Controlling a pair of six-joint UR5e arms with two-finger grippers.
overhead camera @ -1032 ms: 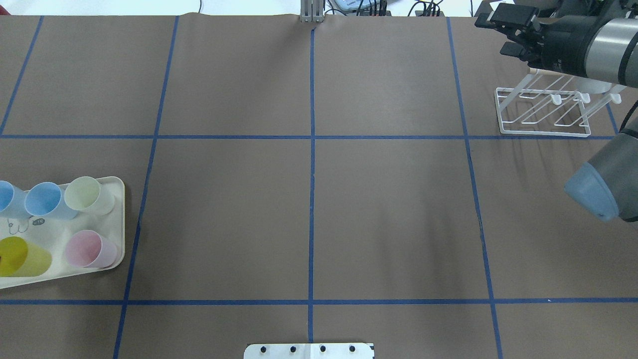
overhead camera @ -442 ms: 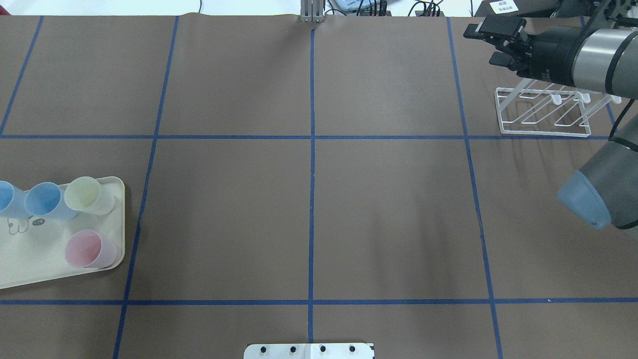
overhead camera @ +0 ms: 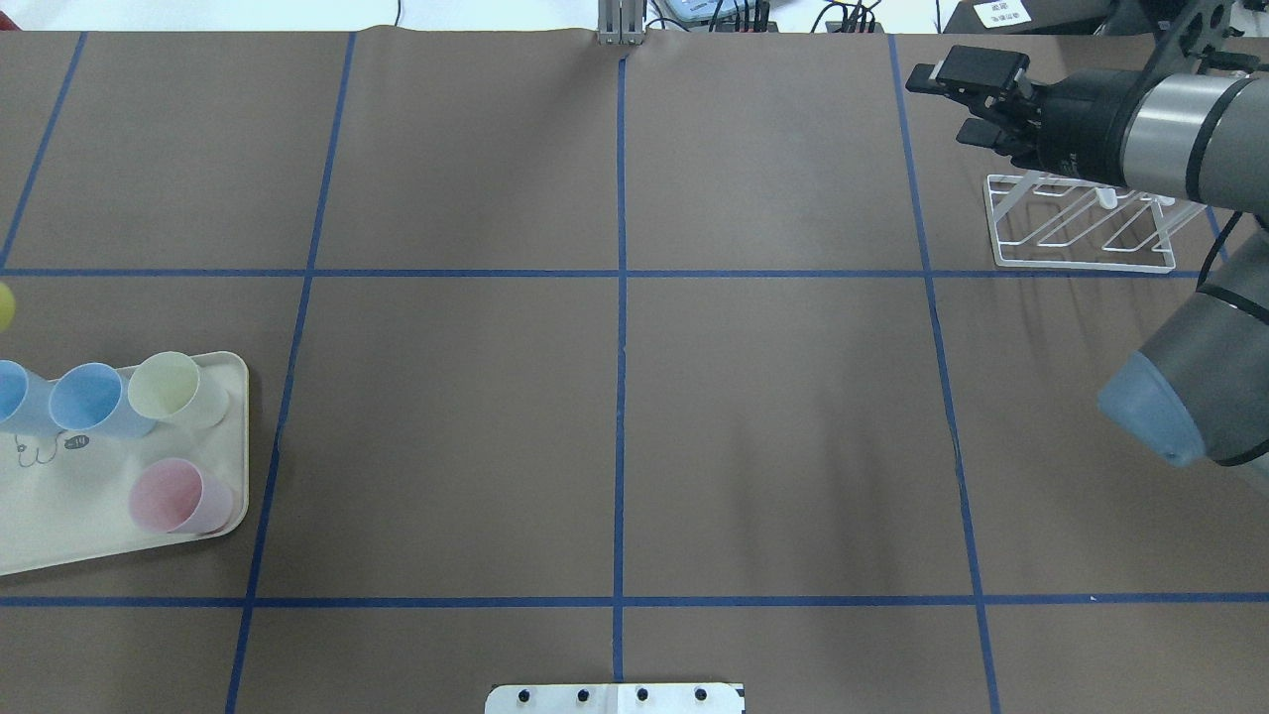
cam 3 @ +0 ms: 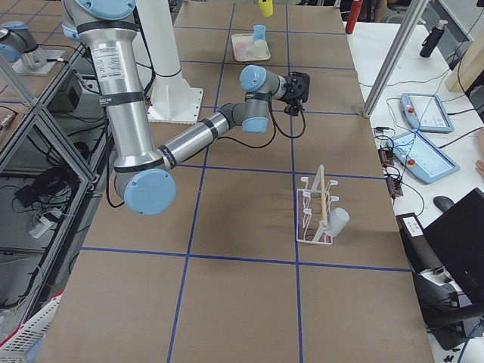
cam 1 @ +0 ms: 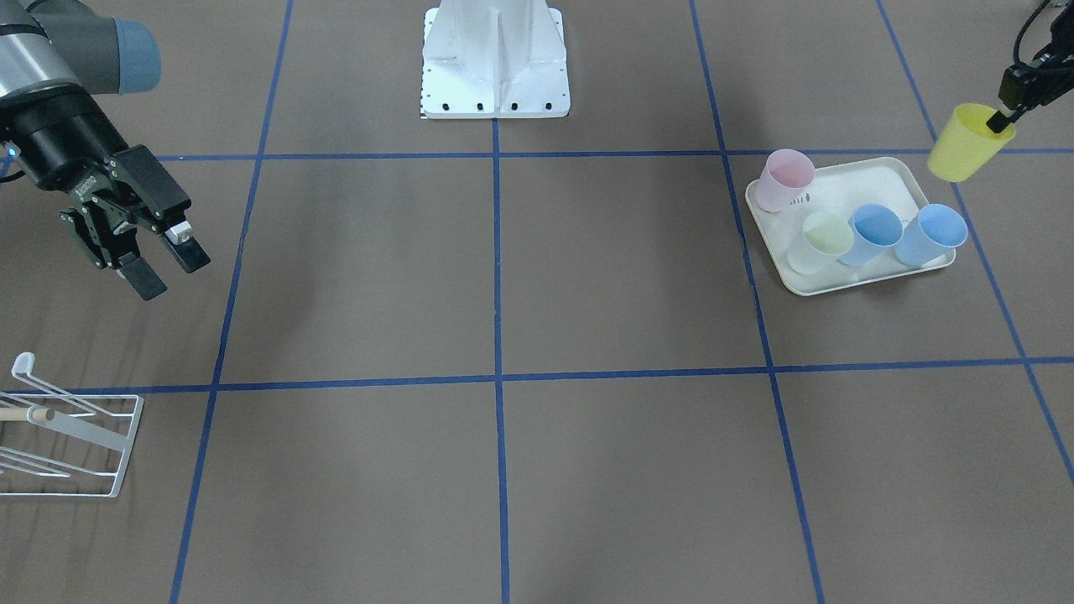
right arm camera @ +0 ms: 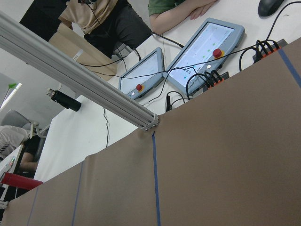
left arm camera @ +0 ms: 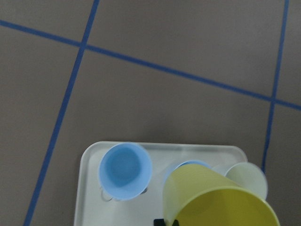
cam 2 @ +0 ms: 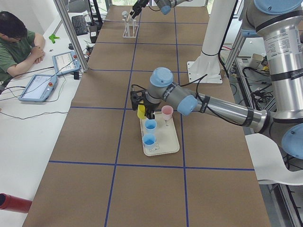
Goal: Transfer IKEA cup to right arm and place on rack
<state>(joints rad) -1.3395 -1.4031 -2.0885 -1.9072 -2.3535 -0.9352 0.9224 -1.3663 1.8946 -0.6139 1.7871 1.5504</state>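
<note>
My left gripper is shut on the rim of a yellow cup and holds it tilted in the air, just off the cream tray. The cup fills the lower right of the left wrist view, and a sliver of it shows at the overhead view's left edge. My right gripper is open and empty. In the overhead view it hovers beside the white wire rack. The rack sits at the table's far right end.
The tray holds a pink cup, a pale green cup and two blue cups. A white cup hangs on the rack. The robot's white base stands at the middle of the table's edge. Operators sit beyond the far edge.
The yellow cup has left the tray, lifted by my left gripper, and now shows at the overhead view's left edge. My right gripper has barely moved.
</note>
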